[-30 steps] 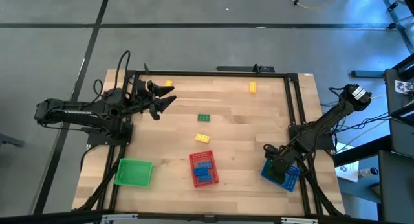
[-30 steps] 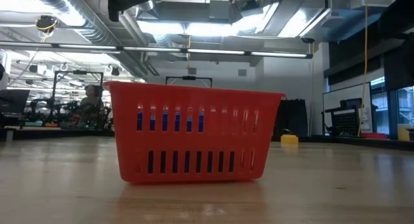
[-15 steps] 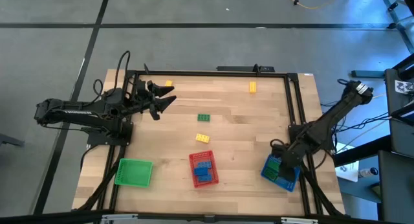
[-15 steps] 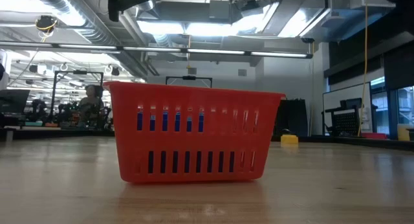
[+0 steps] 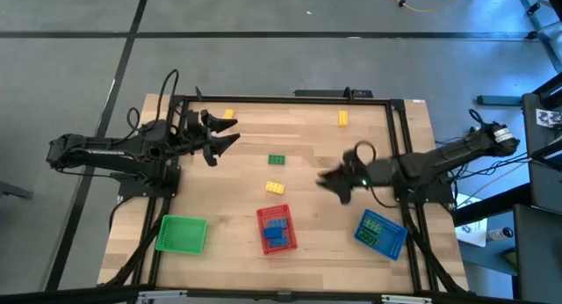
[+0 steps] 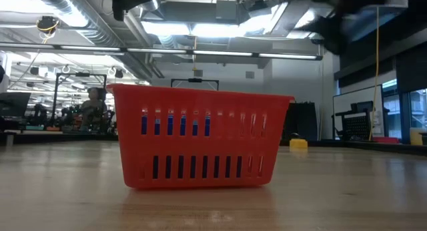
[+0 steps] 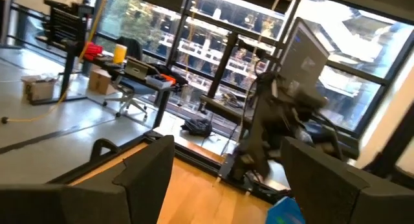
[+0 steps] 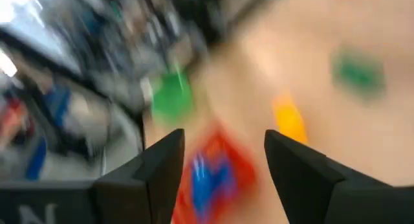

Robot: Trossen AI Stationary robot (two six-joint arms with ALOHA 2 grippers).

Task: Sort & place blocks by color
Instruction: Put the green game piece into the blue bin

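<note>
Your right gripper (image 5: pixel 332 183) is out over the middle-right of the table (image 5: pixel 313 155), its two fingers (image 8: pixel 162 162) spread with nothing between them, so it is empty. It hangs clear of the blue tray (image 5: pixel 380 232), which sits at the near right corner. Your left gripper (image 5: pixel 224 135) waits at the far left, jaws wide and likewise empty, just beside a yellow brick (image 5: pixel 229 114).

I read this as the right arm drawing back up and away from the blue tray after placing a green brick, with no pick begun. The closest loose pieces to your right gripper are the yellow brick (image 5: pixel 276 186) in the centre and the green brick (image 5: pixel 277 159) just beyond it. Both show ahead of the fingers in the right wrist view, though smeared. Next, settle over one of them, line the fingers across its sides, come down and close before lifting.

Counting: four bricks lie loose on the wood, three yellow and one green. The third yellow (image 5: pixel 342 119) is at the far edge, right of centre.

There are three trays along the near edge. The green tray (image 5: pixel 182 234) is on the left, and I see nothing in it. The red tray (image 5: pixel 275 228) in the middle holds blue bricks. The blue tray holds green ones. I cannot count the pieces inside either tray.
</note>
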